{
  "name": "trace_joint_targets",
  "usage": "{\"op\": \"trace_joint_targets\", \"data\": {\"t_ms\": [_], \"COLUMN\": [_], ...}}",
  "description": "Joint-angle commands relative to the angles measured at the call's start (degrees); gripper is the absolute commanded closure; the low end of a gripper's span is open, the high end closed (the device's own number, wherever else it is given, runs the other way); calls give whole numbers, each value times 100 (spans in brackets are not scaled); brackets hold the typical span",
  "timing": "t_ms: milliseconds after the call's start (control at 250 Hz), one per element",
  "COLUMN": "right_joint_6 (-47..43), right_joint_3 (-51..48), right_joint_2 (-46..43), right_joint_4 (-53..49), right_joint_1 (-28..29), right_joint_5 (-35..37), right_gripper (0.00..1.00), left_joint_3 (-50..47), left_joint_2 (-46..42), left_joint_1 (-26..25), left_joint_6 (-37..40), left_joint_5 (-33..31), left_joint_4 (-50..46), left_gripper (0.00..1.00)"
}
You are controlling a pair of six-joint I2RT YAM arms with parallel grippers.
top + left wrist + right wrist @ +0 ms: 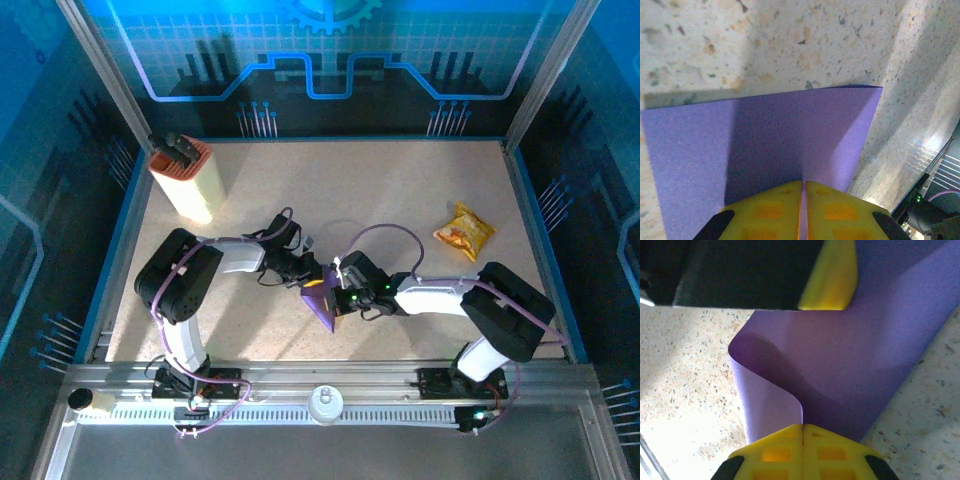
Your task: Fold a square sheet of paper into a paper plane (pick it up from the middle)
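Paper-folding scene, set at the near middle of the tabletop (400, 200). Found the purple sheet of paper (322, 305) pinched from two sides, one flap curled over. Noted the left claw (803, 187) clamped on one edge, fingers almost together with the sheet between. Noted the right claw (802, 429) fully closed on the curled edge. Saw a snack packet (464, 231) well off right, a cream-and-orange box (187, 180) far left.

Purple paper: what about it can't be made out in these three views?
- Top view: the purple sheet is small, half under the left hand and right hand; its folds are unreadable.
- Left wrist view: the shut fingers hide its near edge.
- Right wrist view: the left hand covers its top; curl or crease, unclear.
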Motion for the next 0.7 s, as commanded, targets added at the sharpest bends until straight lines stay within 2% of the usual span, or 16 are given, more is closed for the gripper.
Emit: {"op": "trace_joint_targets", "data": {"t_ms": [0, 695], "right_joint_6": [59, 24], "right_joint_3": [43, 179], "right_joint_2": [-138, -103], "right_joint_4": [-213, -335], "right_joint_1": [-56, -72], "right_joint_5": [204, 264], "right_gripper": [100, 99], "left_joint_3": [-115, -136], "left_joint_2": [-108, -121], "left_joint_1": [-38, -38], "left_joint_6": [-21, -87], "left_joint_5": [-86, -48], "left_joint_4": [-289, -198], "left_gripper": [87, 88]}}
